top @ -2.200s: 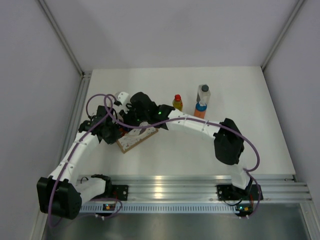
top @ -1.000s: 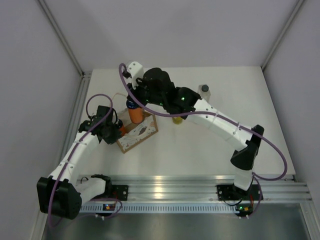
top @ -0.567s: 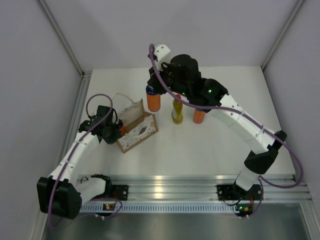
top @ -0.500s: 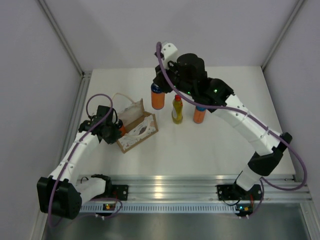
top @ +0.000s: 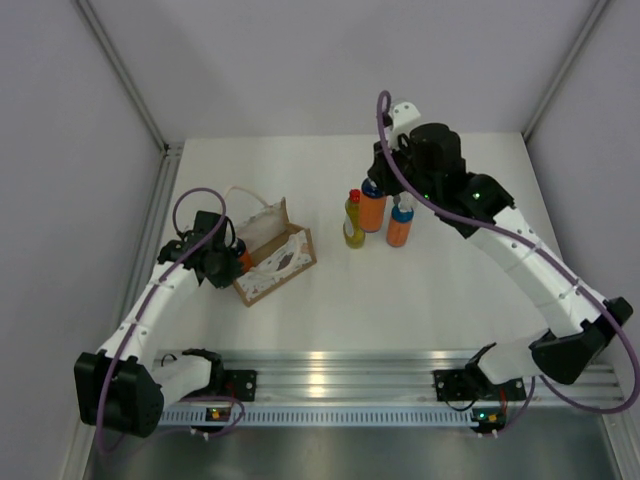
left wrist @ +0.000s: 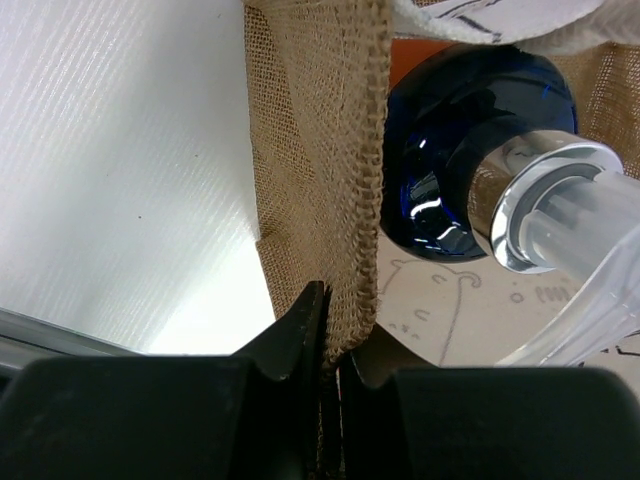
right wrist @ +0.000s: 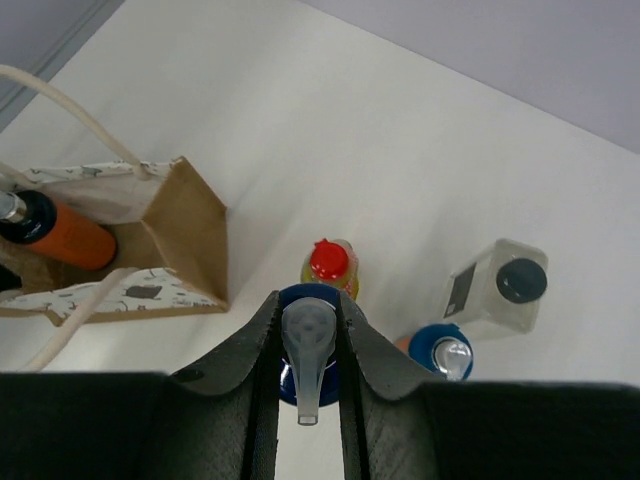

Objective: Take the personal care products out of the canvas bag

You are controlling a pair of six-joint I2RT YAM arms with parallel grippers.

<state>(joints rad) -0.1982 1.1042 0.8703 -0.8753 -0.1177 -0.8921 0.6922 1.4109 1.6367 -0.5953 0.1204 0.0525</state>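
My right gripper (right wrist: 308,312) pinching orange pump bottle (top: 372,208), just beside yellow bottle (right wrist: 328,262). My left gripper (left wrist: 327,315) clamped on bag (left wrist: 320,150) wall; dark-capped bottle (left wrist: 440,160) inside.

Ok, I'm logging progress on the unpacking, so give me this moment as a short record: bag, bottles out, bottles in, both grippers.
bag: canvas bag, top open
left gripper: shut, pinching the bag's side wall
right gripper: shut on the held orange bottle by its pump head, beside the yellow bottle
out of bag: yellow bottle, blue-capped orange bottle, clear bottle
inside bag: dark-capped orange bottle
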